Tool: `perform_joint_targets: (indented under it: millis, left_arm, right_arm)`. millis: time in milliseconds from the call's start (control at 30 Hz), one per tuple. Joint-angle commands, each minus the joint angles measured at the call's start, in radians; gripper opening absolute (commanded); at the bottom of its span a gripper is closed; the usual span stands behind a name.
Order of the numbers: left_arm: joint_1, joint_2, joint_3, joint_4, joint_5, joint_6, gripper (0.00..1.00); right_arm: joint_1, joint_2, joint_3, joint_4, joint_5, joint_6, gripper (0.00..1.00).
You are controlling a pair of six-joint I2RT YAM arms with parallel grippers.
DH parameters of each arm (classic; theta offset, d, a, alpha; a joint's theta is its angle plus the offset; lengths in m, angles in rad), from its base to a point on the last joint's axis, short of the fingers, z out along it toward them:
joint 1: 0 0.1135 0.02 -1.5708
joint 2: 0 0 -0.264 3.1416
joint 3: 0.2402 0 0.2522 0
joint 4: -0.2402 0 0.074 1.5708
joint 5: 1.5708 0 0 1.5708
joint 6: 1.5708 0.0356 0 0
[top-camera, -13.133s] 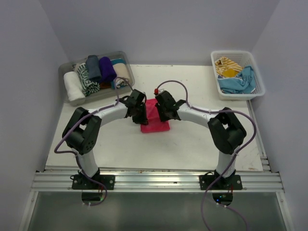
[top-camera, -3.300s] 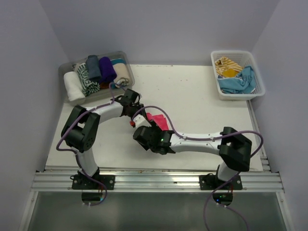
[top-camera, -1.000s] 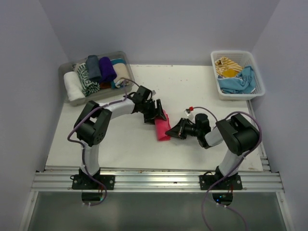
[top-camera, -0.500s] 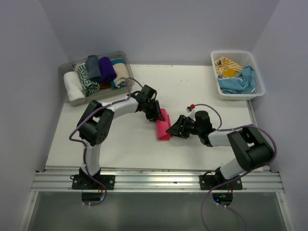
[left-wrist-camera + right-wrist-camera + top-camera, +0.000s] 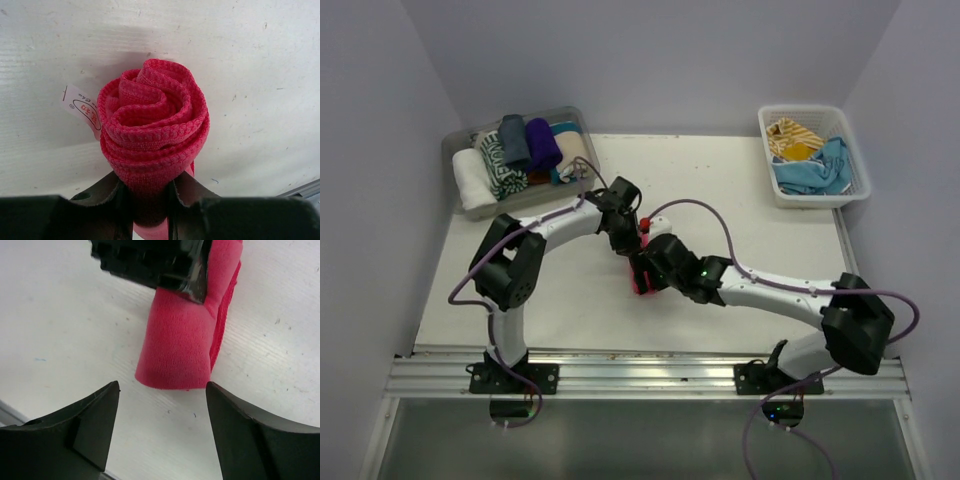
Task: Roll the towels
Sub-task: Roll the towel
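Pink towel (image 5: 152,125) lies rolled near the middle of the table (image 5: 740,190). Its long axis runs roughly far-to-near. The spiral end faces the left wrist camera, with a white label (image 5: 80,107) sticking out beside it. Left gripper (image 5: 150,195) pinches the roll's lower layers (contact partly cut off at the frame's bottom edge). Right gripper (image 5: 162,412) hovers over the opposite end, jaws spread wide, touching nothing. From above, the right wrist hides most of the roll; only a pink sliver shows.

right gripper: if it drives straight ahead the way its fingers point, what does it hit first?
Most likely the near end of the rolled pink towel, centred ahead of the open right gripper. The left gripper, clamped on the roll's far end, comes only after. How close the roll is, I can't tell.
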Motion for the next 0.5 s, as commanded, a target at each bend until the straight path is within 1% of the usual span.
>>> perform_joint_targets:
  millis: [0, 33, 200, 300, 333, 433, 467]
  left_arm:
    - [0.006, -0.028, -0.024, -0.058, -0.058, -0.002, 0.15]
    - [0.006, -0.031, -0.027, -0.058, -0.052, -0.005, 0.15]
    - [0.006, -0.034, -0.037, -0.049, -0.044, -0.008, 0.17]
    - [0.006, -0.034, -0.044, -0.042, -0.038, -0.012, 0.20]
    - [0.006, -0.033, -0.044, -0.042, -0.034, -0.012, 0.22]
    - [0.006, -0.036, -0.048, -0.036, -0.027, -0.010, 0.31]
    - [0.006, -0.039, -0.048, -0.035, -0.027, -0.007, 0.38]
  right_arm:
    - [0.083, 0.101, 0.080, -0.130, 0.254, -0.084, 0.75]
    - [0.090, 0.142, 0.085, -0.123, 0.268, -0.087, 0.76]
    - [0.104, 0.239, 0.111, -0.075, 0.275, -0.070, 0.76]
    - [0.103, 0.276, 0.119, -0.072, 0.294, -0.044, 0.64]
    - [0.104, 0.277, 0.114, -0.066, 0.294, -0.039, 0.49]
    - [0.101, 0.267, 0.087, -0.029, 0.280, -0.030, 0.29]
    - [0.094, 0.263, 0.080, -0.011, 0.269, -0.028, 0.18]
